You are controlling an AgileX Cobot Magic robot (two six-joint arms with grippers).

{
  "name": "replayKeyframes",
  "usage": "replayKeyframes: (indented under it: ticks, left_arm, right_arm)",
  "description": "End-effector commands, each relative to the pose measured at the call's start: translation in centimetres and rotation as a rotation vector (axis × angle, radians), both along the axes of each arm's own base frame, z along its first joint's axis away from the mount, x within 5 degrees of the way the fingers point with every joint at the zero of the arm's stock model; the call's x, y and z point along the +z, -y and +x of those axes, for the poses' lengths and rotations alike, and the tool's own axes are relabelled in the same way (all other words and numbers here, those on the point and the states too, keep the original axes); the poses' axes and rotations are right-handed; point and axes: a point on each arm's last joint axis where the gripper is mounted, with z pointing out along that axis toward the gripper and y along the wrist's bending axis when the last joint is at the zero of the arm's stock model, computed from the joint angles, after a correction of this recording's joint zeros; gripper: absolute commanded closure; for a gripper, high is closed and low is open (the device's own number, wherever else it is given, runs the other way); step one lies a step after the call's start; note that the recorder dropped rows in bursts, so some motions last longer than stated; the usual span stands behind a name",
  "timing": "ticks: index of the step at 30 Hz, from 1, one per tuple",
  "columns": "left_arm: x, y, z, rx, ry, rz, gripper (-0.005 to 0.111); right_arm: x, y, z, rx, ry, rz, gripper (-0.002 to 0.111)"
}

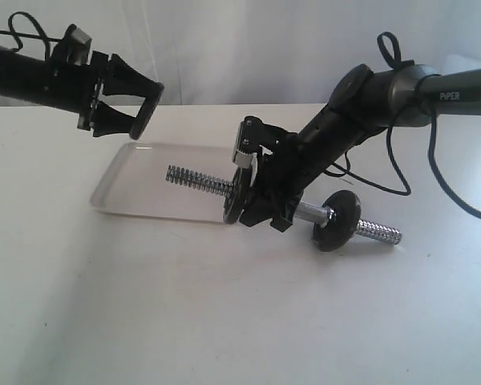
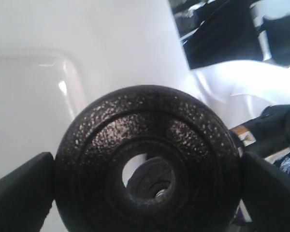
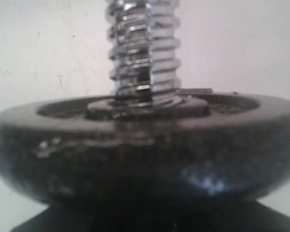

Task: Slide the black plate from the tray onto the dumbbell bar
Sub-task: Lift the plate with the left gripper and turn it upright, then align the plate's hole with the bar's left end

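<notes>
My left gripper [image 1: 146, 111] hangs above the far left corner of the white tray [image 1: 132, 184], wide open around the black plate [image 1: 150, 102]. The plate is held by its rim, edge-on to the exterior view. In the left wrist view the plate [image 2: 135, 113] fills the space between both fingers [image 2: 21, 193], and a disc on the bar shows through its centre hole. My right gripper [image 1: 266, 204] is shut on the dumbbell bar [image 1: 196, 181] between its two black discs. The bar's threaded left end is raised over the tray. In the right wrist view one disc [image 3: 145, 145] hides the jaws, with the thread [image 3: 142, 48] beyond it.
The bar's right disc [image 1: 337, 218] and right threaded end [image 1: 381, 233] rest on the white table. Black cables [image 1: 401, 172] trail behind the right arm. The tray's rounded corner [image 2: 63, 67] shows behind the held plate.
</notes>
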Motion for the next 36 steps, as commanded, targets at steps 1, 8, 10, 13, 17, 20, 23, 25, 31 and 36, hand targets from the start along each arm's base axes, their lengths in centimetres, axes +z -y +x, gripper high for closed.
replayKeyframes:
  ticks: [1, 8, 10, 13, 17, 20, 23, 25, 31, 36]
  left_arm:
    - [0.9, -0.7, -1.3, 0.024, 0.043, -0.304, 0.107]
    - [-1.7, -0.7, -3.2, 0.055, 0.033, -0.331, 0.107]
    - [-1.6, -0.8, -4.0, 0.063, 0.033, -0.338, 0.107]
    - [-1.3, -0.7, -5.3, 0.062, 0.072, -0.332, 0.107]
    - [-1.8, -0.8, -8.1, 0.057, 0.087, -0.308, 0.107]
    - [-3.3, -1.1, -9.3, 0.070, 0.081, -0.296, 0.107]
    - [-3.7, -1.1, -9.6, 0.075, 0.103, -0.298, 0.107]
    - [-3.8, -0.8, -9.7, 0.057, 0.101, -0.288, 0.107]
    - [-3.8, 0.7, -10.0, 0.023, 0.094, -0.294, 0.107]
    - [-4.2, 0.8, -9.9, 0.025, 0.072, -0.297, 0.107]
  right_arm:
    - [2.8, -0.4, 0.1, -0.057, 0.015, 0.114, 0.108]
    - [2.9, -0.4, 0.1, -0.059, 0.013, 0.118, 0.108]
    - [2.9, -0.4, 0.1, -0.061, 0.015, 0.118, 0.108]
    - [2.9, -0.4, 0.2, -0.065, 0.020, 0.117, 0.108]
    - [2.9, -0.4, 0.3, -0.072, 0.022, 0.122, 0.108]
    - [2.9, -0.5, 0.3, -0.074, 0.021, 0.125, 0.108]
    - [2.9, -0.5, 0.3, -0.074, 0.021, 0.125, 0.108]
    - [2.9, -0.5, 0.3, -0.066, 0.028, 0.125, 0.108]
    - [2.9, -0.5, 0.3, -0.067, 0.028, 0.126, 0.108]
    - [2.9, -0.5, 0.3, -0.067, 0.028, 0.126, 0.108]
